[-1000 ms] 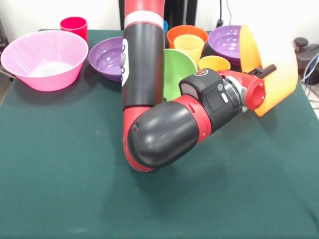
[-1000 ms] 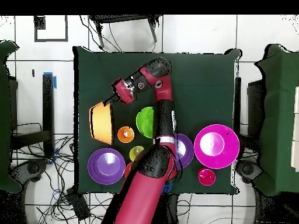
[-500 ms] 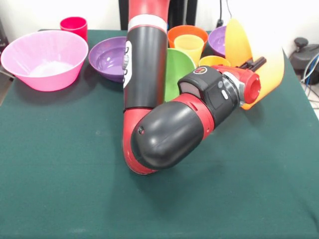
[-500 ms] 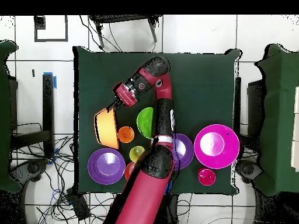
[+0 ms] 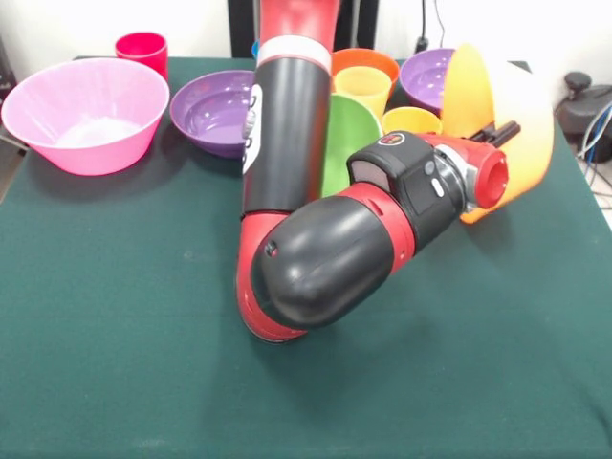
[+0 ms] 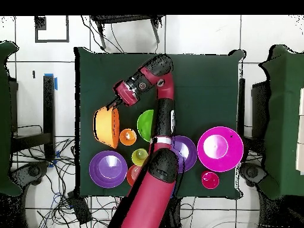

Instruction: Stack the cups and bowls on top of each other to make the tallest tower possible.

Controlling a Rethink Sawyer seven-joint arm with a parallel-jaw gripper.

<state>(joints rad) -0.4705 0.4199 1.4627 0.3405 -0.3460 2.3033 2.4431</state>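
Note:
My gripper [image 5: 501,134] is shut on the rim of the big orange bowl [image 5: 516,105] and holds it tipped on its edge, off the cloth, at the right. From above, the gripper [image 6: 112,105] is at the bowl's [image 6: 105,127] far rim. Next to it stand the orange cup [image 5: 411,120] [image 6: 127,137], the pale yellow cup [image 5: 363,86] [image 6: 139,157] and the green bowl [image 5: 349,134] [image 6: 146,124]. One purple bowl [image 5: 426,76] [image 6: 108,169] sits behind the held bowl. The small orange-red bowl [image 5: 359,59] is behind the yellow cup. The blue bowl is hidden by the arm.
The big pink bowl [image 5: 86,115] [image 6: 220,148], the red cup [image 5: 142,48] [image 6: 209,179] and the second purple bowl [image 5: 210,110] stand at the far left of the front view. My arm's elbow [image 5: 316,258] hangs over the table's middle. Green cloth [image 5: 115,335] covers the table.
The gripper has swung the orange bowl a little toward the cups and back, and the bowl is still tipped on its edge. The other cups and bowls have not moved.

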